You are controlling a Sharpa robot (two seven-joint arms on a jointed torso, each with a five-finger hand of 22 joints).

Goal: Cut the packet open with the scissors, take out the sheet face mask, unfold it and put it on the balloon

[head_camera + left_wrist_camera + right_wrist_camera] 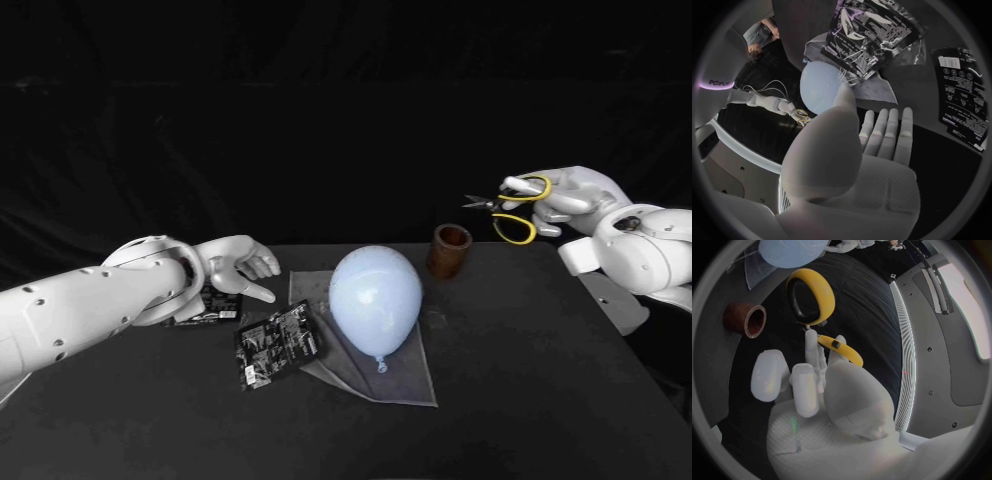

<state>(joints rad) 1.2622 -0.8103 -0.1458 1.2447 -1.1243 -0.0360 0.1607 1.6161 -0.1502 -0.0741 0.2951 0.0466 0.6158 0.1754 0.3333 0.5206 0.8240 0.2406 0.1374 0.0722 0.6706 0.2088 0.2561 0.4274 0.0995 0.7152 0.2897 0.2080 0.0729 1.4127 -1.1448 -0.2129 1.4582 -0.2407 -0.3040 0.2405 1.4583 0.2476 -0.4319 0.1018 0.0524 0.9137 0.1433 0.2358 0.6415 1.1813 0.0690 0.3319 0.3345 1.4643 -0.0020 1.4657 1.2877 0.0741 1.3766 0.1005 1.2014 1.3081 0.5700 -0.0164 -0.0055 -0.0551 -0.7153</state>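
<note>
A pale blue balloon [376, 297] lies on a grey sheet [389, 378] at the table's middle. A black printed packet [277, 342] lies just left of it, overlapping the sheet's edge. A second black packet [216, 306] lies further left, partly under my left hand [238, 264]. That hand hovers with fingers [887, 131] spread and holds nothing; both packets [873, 35] [964, 95] lie below them. My right hand [565, 198] is raised at the far right and grips the yellow-handled scissors [511, 211], blades pointing left. The scissors' handles [811, 295] loop out past its fingers [804, 385].
A brown cylindrical cup [450, 250] stands behind and right of the balloon, below the scissors' tips; in the right wrist view the cup [745, 319] lies open-mouthed beside the balloon [792, 251]. Bare black table spreads across the front and right.
</note>
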